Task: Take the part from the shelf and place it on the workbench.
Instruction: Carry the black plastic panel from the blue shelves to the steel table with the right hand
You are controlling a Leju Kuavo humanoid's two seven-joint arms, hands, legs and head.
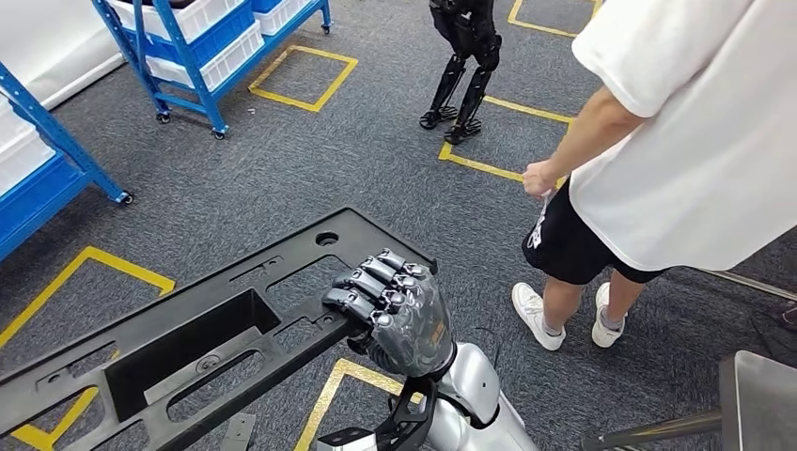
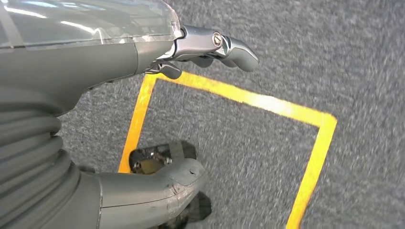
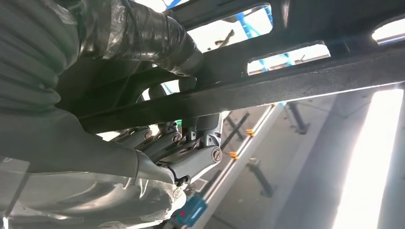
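1. Head view. The right hand gripped the near edge of the part, a long, flat black plastic panel with rectangular cut-outs and 1 round hole near its far end. The fingers curled over the top face while the palm sat below the rim. The part was held in the air above the grey carpet, slanting from the lower left of the frame up toward the hand. A person in a white shirt, black shorts and white shoes stood just to the right, 1 hand lowered. Blue shelving with white bins stood at the far left, and a second blue rack nearer on the left edge. Yellow tape squares marked the floor. The dark legs of another robot stood farther back. A metal surface corner showed at lower right.

2. Left wrist view. The left hand hung over the carpet and a yellow tape outline (it held nothing). Its fingers were extended and apart from the thumb.

3. Right wrist view. Seen from beneath, the right hand was clamped on a dark bar of the part: the thumb pressed 1 side, the fingers wrapped the other. Bright light showed through the cut-outs.
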